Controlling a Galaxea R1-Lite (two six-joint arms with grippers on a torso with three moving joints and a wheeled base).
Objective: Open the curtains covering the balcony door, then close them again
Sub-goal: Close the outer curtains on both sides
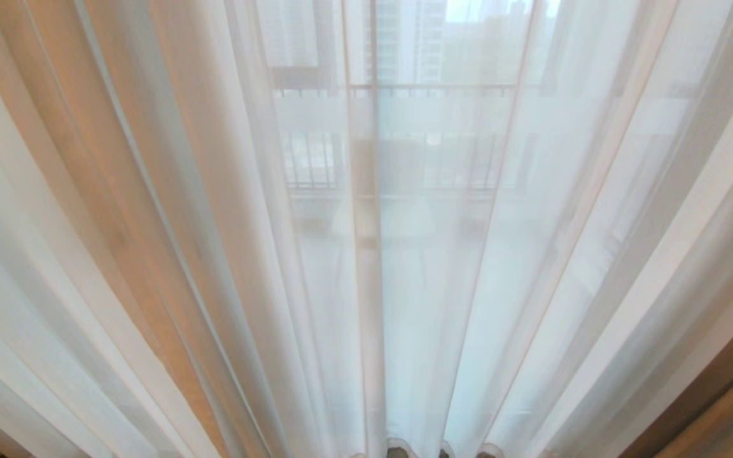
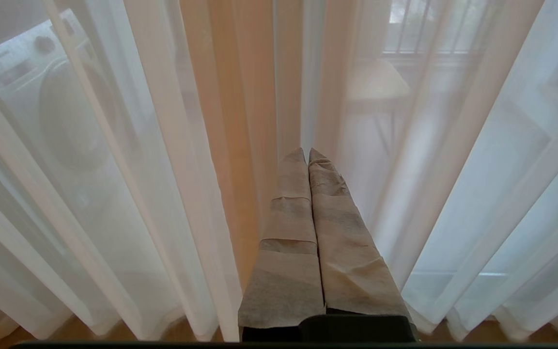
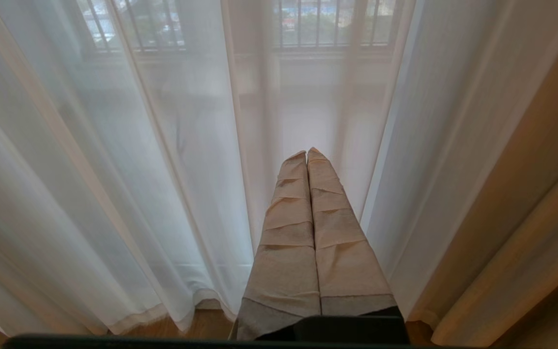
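Note:
The curtains hang drawn across the whole head view. Their thin white see-through layer [image 1: 468,286] falls in long folds to the floor, and a thick cream-beige drape [image 1: 732,388] shows at the far right. The balcony door [image 1: 364,191] appears only dimly through the sheer cloth, as an upright frame post with railing bars beyond. My left gripper [image 2: 307,151] is shut and empty, its tape-wrapped fingers [image 2: 288,218] pointing at the sheer folds [image 2: 453,194]. My right gripper [image 3: 306,151] is also shut and empty, facing the sheer layer [image 3: 162,194] with the beige drape [image 3: 526,218] beside it. Neither gripper is in the head view.
Through the sheer cloth, the left wrist view shows a washing machine [image 2: 61,111] and a small table [image 2: 376,85] on the balcony. Wooden floor [image 3: 206,325] shows under the curtain hems. Balcony railing bars [image 3: 327,24] stand beyond the glass.

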